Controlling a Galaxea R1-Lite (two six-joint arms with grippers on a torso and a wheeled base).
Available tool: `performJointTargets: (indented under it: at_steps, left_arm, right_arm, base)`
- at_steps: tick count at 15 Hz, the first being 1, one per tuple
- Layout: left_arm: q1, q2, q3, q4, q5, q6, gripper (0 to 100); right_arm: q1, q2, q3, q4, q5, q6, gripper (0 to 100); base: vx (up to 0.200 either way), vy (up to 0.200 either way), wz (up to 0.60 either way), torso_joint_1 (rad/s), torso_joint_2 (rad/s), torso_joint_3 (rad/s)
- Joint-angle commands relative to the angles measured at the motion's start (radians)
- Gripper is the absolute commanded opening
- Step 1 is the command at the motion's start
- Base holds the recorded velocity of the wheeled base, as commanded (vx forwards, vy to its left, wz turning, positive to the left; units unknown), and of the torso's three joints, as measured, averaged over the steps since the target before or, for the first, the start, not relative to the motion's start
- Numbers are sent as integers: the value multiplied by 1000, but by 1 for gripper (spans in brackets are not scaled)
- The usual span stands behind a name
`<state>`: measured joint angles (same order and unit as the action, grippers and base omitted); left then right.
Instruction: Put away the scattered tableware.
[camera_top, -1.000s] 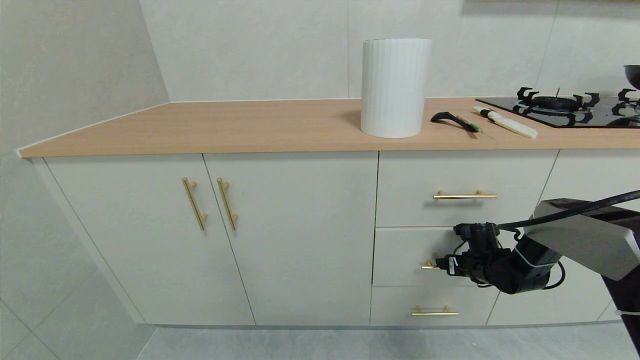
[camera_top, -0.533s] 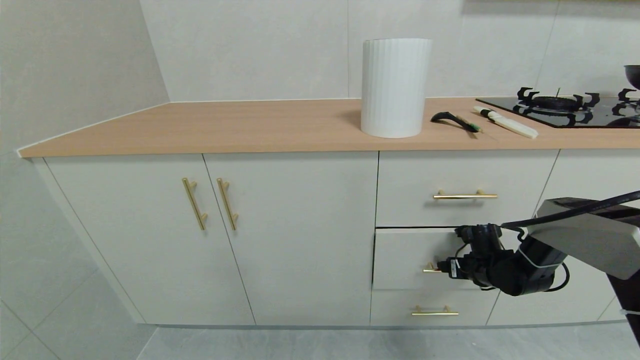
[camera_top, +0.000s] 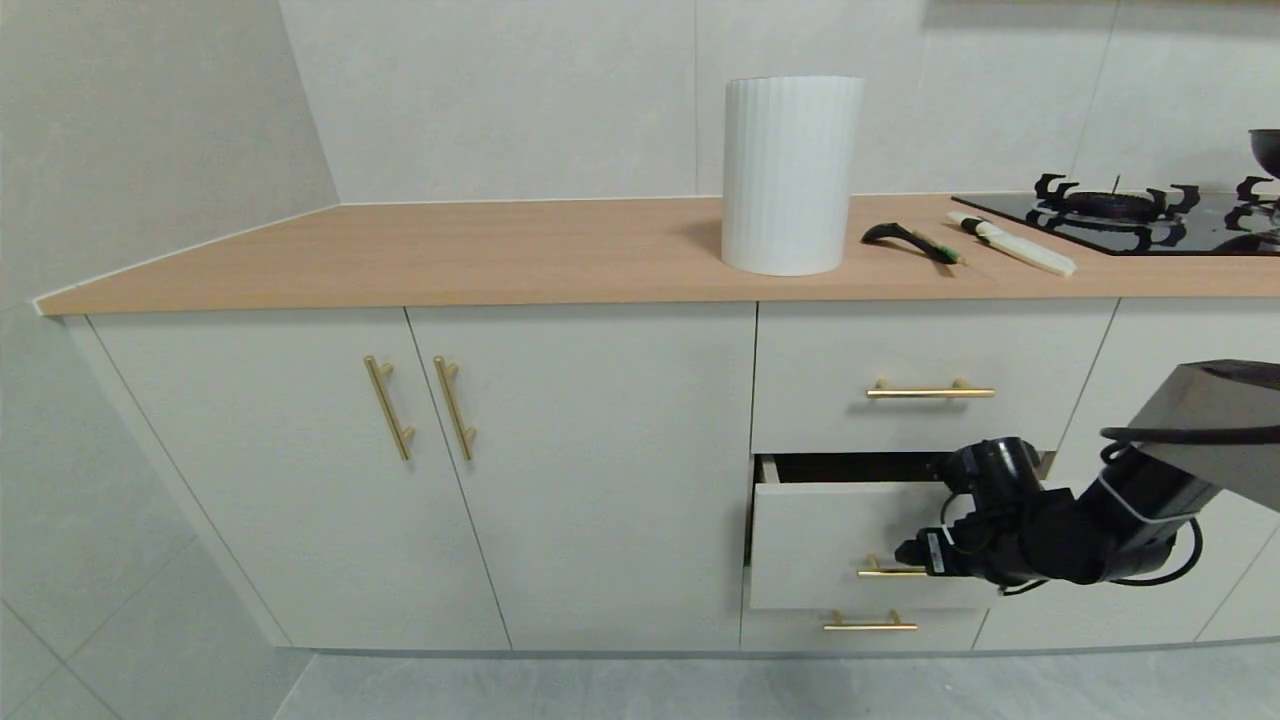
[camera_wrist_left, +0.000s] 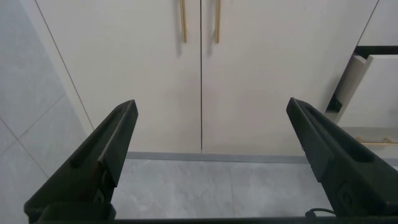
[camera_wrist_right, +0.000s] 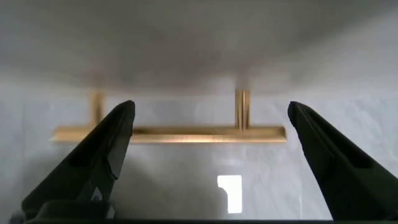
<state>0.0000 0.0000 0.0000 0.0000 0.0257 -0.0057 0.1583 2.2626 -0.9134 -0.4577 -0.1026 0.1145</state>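
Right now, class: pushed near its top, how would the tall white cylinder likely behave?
The white cylinder stands tall and upright, so it might tip rather than slide. Its ribbed wall probably aids grip. Weight cannot be judged.

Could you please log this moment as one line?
middle drawer: partly open | right gripper: open, at its gold handle | left gripper: open | knife, black utensil: on countertop
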Motion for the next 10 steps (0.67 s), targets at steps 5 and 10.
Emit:
performJointTargets:
  at_steps: [5, 10]
  left_arm:
    - [0, 0, 0, 0, 0, 0, 100]
    - [0, 0, 0, 0, 0, 0, 100]
  right_arm:
    - [30, -356, 41, 131, 29, -47, 100]
    - [33, -267, -21, 74, 24, -38, 100]
  base:
    - [0, 0, 0, 0, 0, 0]
    - [0, 0, 0, 0, 0, 0]
